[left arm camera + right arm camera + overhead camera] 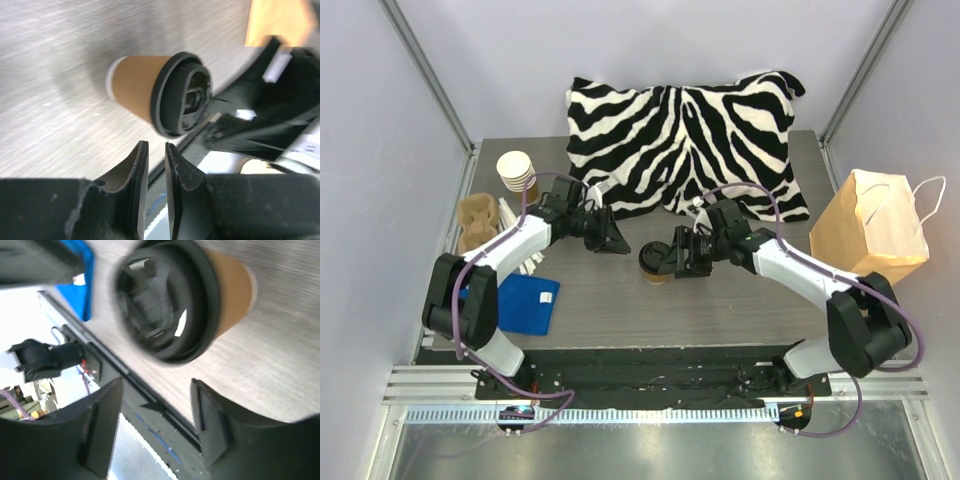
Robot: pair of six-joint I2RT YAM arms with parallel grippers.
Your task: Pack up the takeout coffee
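Bare table (720, 310) fronts the takeout coffee (654, 262); the right gripper (156, 390) crowds, perhaps touches, its side.

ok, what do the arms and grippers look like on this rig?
The left arm and right arm match: white links between bulky black joint housings. A purple cable loops along each. The left gripper and right gripper are black, with two tapered, scuffed fingers.

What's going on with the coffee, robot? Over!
Left gripper barely open, empty. Right gripper open beside takeout coffee, not gripping. Cup upright, lid on. Nothing between right gripper and cup.
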